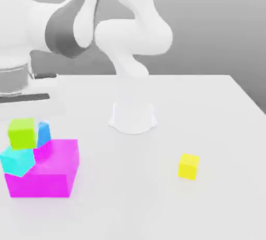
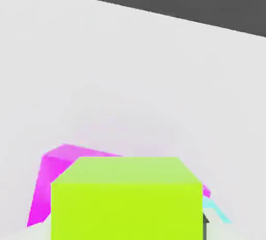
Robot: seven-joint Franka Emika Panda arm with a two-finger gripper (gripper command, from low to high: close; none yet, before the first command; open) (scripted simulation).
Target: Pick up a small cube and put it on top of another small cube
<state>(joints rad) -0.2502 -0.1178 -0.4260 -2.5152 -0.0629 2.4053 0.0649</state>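
The small lime-green cube (image 1: 22, 133) stands at the exterior view's left, above the light cyan cube (image 1: 17, 161) and beside a darker blue cube (image 1: 44, 133). It looms close under the hand in the hand view (image 2: 126, 198), and a sliver of the cyan cube (image 2: 218, 212) shows past its edge. My gripper (image 1: 23, 125) comes down from the grey hand above and is shut on the lime-green cube. The pale fingers are hard to make out against the white table.
A big magenta block (image 1: 49, 174) sits under the cyan and blue cubes. A pure yellow cube (image 1: 188, 165) stands alone toward the exterior view's right. The arm's white base (image 1: 132, 115) rises mid-table. The white table (image 1: 208, 109) ends at the right.
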